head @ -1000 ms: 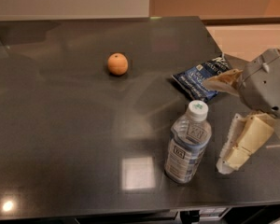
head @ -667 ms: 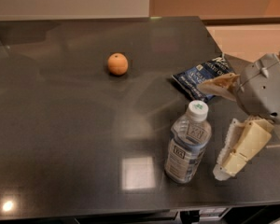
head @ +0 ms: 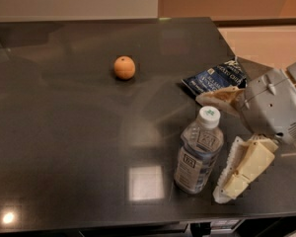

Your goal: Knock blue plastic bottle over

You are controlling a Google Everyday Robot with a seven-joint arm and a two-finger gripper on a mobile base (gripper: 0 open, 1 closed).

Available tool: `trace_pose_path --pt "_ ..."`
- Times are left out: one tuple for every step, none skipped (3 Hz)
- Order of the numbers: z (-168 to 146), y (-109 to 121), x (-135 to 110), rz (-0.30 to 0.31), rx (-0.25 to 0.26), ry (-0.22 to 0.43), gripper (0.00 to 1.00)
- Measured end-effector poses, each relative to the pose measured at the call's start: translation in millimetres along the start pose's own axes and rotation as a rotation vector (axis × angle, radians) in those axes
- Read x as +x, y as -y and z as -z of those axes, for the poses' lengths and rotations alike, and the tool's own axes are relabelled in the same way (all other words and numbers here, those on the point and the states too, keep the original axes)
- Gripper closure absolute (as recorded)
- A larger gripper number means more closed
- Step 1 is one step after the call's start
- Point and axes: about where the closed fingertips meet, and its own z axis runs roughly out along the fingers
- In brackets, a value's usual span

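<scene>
My gripper (head: 217, 144) spread wide, just beside upright blue plastic bottle (head: 198, 154); low push may slide it, not topple.

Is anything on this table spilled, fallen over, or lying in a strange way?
Nothing stands out. The blue plastic bottle stands on its base, capped, with no liquid around it. The orange and the snack bag lie apart. The gripper is just beside the bottle, fingers open.
</scene>
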Motion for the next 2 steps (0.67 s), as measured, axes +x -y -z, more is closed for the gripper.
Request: trace_pose_path --pt "-7.8 -2.4 -1.2 -0.003 0.001 0.016 0.16" --pt "-8.9 5.7 -3.2 -0.025 0.019 0.016 0.39"
